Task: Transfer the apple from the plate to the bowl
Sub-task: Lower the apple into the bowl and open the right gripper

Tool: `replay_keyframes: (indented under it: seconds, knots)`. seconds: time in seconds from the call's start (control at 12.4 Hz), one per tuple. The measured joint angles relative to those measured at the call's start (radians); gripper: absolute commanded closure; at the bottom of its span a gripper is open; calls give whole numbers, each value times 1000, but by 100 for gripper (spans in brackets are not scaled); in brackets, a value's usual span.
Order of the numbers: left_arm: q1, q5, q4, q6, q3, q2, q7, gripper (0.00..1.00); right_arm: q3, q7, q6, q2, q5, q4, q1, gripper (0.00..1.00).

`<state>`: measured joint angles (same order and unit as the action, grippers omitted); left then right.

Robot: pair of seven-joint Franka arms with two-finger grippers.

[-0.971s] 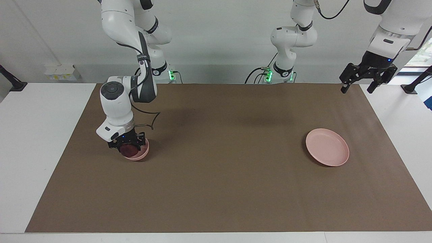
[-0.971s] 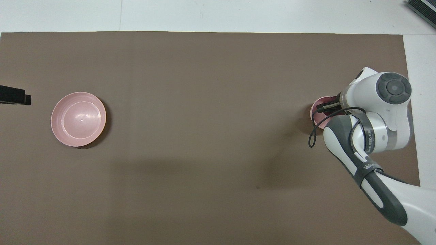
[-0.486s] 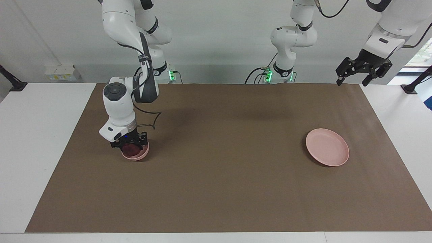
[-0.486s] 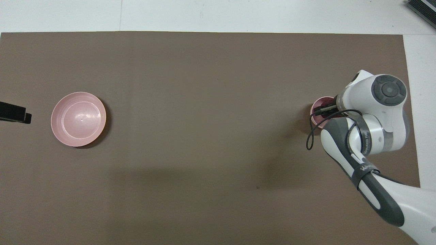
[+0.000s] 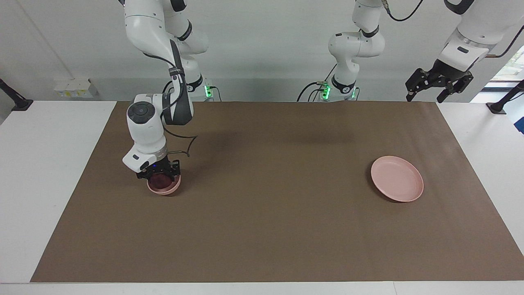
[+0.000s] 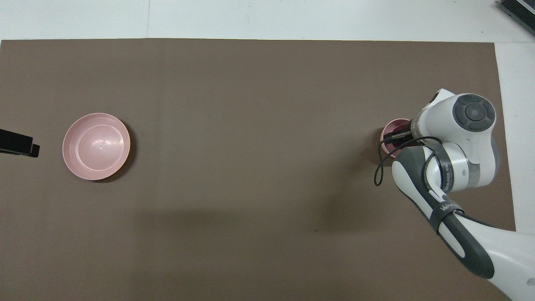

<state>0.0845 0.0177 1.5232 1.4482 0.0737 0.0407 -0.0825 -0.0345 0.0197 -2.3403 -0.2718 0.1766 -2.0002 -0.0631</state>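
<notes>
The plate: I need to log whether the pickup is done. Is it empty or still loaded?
Empty. The plate shows only bare pink surface; the apple sits at the bowl, in the shut right gripper.

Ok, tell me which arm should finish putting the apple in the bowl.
Right. The right gripper already holds the apple down in the bowl; the left gripper hangs open, high by the table's edge, nearer the empty plate.

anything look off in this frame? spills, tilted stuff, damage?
Nothing stands out. The plate lies flat and bare at the left arm's end. The right pincer holds the apple at the upright bowl. The left pincer waits open, raised by the table edge.
</notes>
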Motion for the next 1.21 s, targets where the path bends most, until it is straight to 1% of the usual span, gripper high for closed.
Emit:
replay_keyframes:
  seconds: [0.24, 0.32, 0.81, 0.97, 1.05, 1.21]
  knots:
    - [0, 0, 0, -2, 0, 0, 0, 0, 1, -22, 0, 1, 0, 0, -24, 1]
    - [0, 0, 0, -2, 0, 0, 0, 0, 0, -23, 0, 2, 0, 0, -24, 0]
    - [0, 0, 0, -3, 0, 1, 0, 0, -3, -23, 0, 4, 0, -2, -20, 0]
    - [0, 0, 0, -4, 0, 1, 0, 0, -3, -23, 0, 28, 0, 0, -20, 0]
    - [0, 0, 0, -4, 0, 1, 0, 0, -2, -23, 5, 52, 0, 4, -21, 0]
    - [0, 0, 0, -4, 0, 1, 0, 0, -1, -28, 72, 119, 0, 28, -22, 0]
